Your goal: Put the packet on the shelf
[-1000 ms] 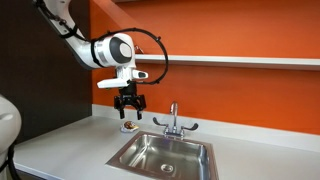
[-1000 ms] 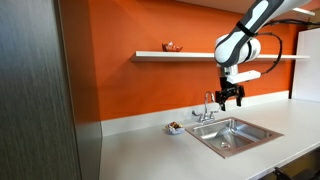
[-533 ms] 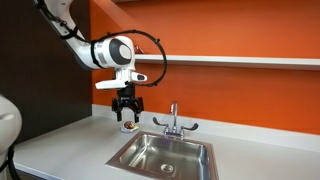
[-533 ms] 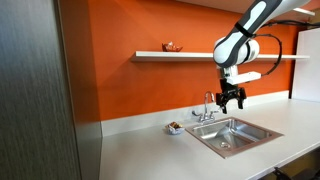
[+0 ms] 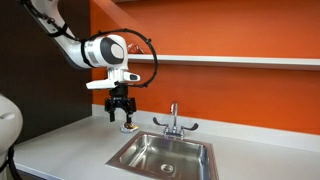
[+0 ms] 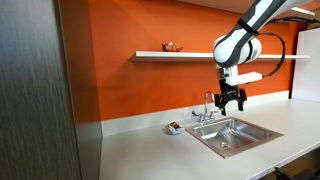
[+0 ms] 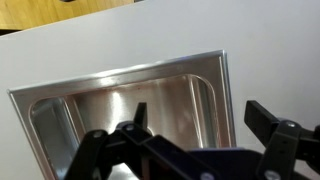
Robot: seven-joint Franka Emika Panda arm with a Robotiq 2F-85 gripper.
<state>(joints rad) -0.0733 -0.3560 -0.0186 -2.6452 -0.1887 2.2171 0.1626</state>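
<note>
The packet [image 6: 172, 46] is a small reddish thing that lies on the shelf [image 6: 205, 56] near its left end; it is too small to make out details. The shelf [image 5: 240, 62] is a thin white board on the orange wall. My gripper [image 5: 120, 113] is open and empty and hangs over the sink in front of the faucet, well below the shelf. It also shows in an exterior view [image 6: 233, 101]. In the wrist view my open fingers [image 7: 200, 135] frame the steel sink [image 7: 120, 100], with nothing between them.
A small roundish red-and-white object [image 5: 128, 126] sits on the grey countertop [image 5: 70, 145] by the wall, left of the sink; it also shows in an exterior view [image 6: 175, 127]. The steel sink [image 5: 165, 155] and faucet [image 5: 172, 120] are beside it. A dark panel [image 6: 40, 90] stands at the counter's end.
My gripper has shifted a little along the wall, away from the faucet and toward the dark panel, and stays open. The packet and the round object have not moved.
</note>
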